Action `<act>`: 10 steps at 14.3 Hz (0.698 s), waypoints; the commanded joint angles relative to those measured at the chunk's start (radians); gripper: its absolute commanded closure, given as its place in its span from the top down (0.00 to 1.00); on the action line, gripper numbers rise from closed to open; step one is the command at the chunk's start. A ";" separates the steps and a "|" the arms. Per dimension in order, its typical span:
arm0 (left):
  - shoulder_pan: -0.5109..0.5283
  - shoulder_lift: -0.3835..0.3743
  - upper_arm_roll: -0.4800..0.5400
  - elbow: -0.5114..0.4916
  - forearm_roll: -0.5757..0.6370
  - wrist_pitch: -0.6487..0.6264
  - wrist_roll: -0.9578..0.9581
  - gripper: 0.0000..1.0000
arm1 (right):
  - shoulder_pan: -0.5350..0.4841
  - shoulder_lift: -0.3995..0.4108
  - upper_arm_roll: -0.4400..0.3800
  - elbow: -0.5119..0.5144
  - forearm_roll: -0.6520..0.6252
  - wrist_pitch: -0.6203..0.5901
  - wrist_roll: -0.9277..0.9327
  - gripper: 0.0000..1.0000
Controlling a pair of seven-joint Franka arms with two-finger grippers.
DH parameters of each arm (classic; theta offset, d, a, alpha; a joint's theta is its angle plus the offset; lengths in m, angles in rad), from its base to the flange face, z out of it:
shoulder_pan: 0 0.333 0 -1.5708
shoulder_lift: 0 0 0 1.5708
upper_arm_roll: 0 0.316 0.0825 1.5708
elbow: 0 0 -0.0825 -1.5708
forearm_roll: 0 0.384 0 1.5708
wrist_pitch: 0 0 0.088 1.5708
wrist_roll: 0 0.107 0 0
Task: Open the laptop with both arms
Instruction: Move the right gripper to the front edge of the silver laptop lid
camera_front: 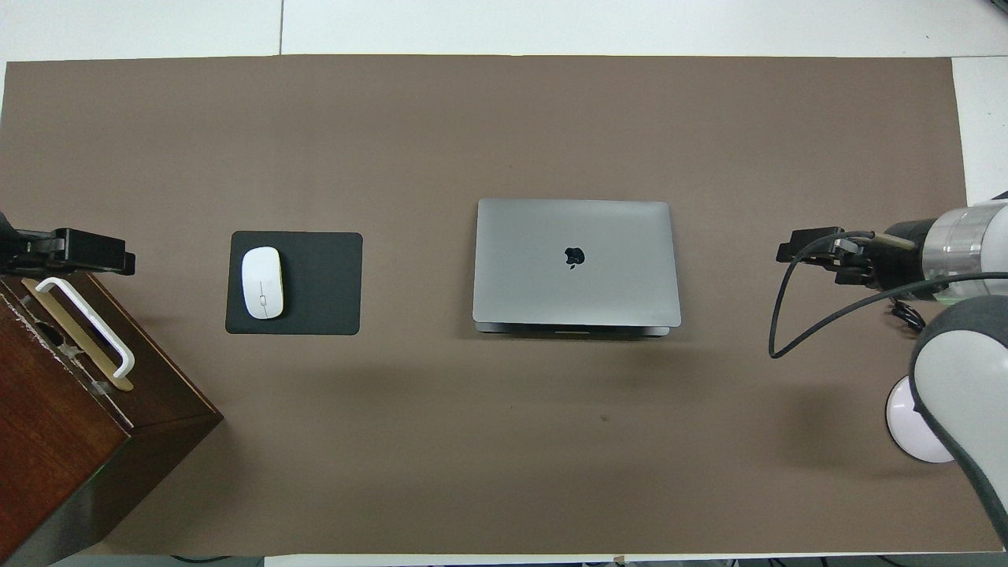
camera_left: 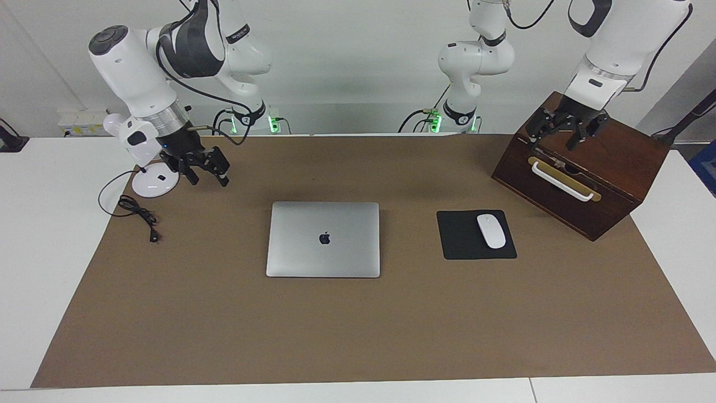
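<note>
presently: laptop (camera_left: 323, 239), lid shut and flat, mid-table on the brown mat, beside the mouse pad (camera_left: 475, 234). left gripper (camera_left: 565, 130) over the wooden box (camera_left: 604, 168), right gripper (camera_left: 206, 166) near the lamp base (camera_left: 155, 183); both empty, both open wide. plan: i pin the base, lift the lid's front edge slowly.

Your table (camera_left: 33, 235) is white with a brown mat (camera_left: 358, 336) spread over most of it. On the mat, the closed laptop (camera_left: 323, 239) lies at the centre; in the facing view the black mouse pad (camera_left: 464, 246) sits at its 3 o'clock, the wooden box (camera_left: 615, 168) at 2 o'clock. The white round lamp base (camera_left: 154, 183) and black cable (camera_left: 137, 215) lie at its 9 to 10 o'clock.
</note>
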 commanded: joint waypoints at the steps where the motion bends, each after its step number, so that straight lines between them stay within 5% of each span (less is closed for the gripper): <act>1: 0.009 -0.008 -0.006 0.002 0.017 0.006 -0.012 0.99 | 0.042 -0.106 0.002 -0.170 0.107 0.118 0.101 0.90; 2: 0.012 -0.010 -0.007 0.001 0.017 0.007 -0.029 0.87 | 0.068 -0.132 0.002 -0.222 0.158 0.160 0.127 0.90; 5: 0.017 -0.010 -0.007 -0.003 0.014 0.022 -0.084 0.06 | 0.168 -0.160 0.002 -0.315 0.250 0.289 0.270 0.90; 10: 0.017 -0.008 -0.004 0.002 0.007 0.027 -0.086 0.00 | 0.343 -0.156 0.002 -0.413 0.278 0.507 0.499 0.90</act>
